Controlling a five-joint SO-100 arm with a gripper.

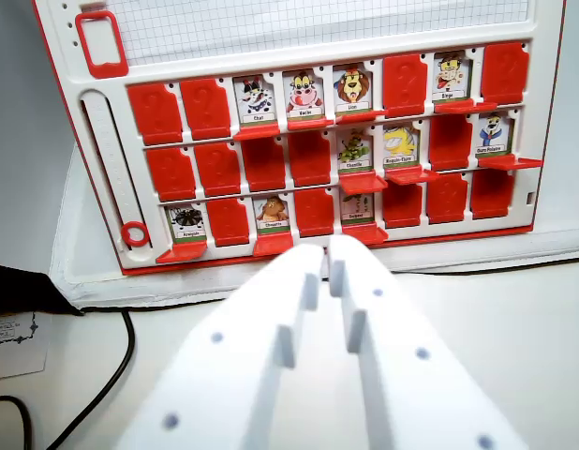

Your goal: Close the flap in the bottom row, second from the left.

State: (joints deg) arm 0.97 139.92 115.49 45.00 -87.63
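A white board (102,187) with three rows of red flaps fills the upper half of the wrist view. In the bottom row, the leftmost cell (186,222) shows a picture card with its red flap folded out below. The second cell from the left (228,222) is covered by a red flap. The third cell (271,214) and the fifth cell (357,206) show cards; the other bottom-row cells are covered in red. My white gripper (327,251) rises from the bottom of the view. Its tips are just before the board's lower edge, below the fourth cell. The jaws stand almost together with nothing between them.
A red ring (135,233) sits at the bottom of a slot on the board's left side, and a red frame (102,42) at its top left. A black cable (116,375), a printed card (13,342) and a dark object (22,286) lie at the wrist view's left.
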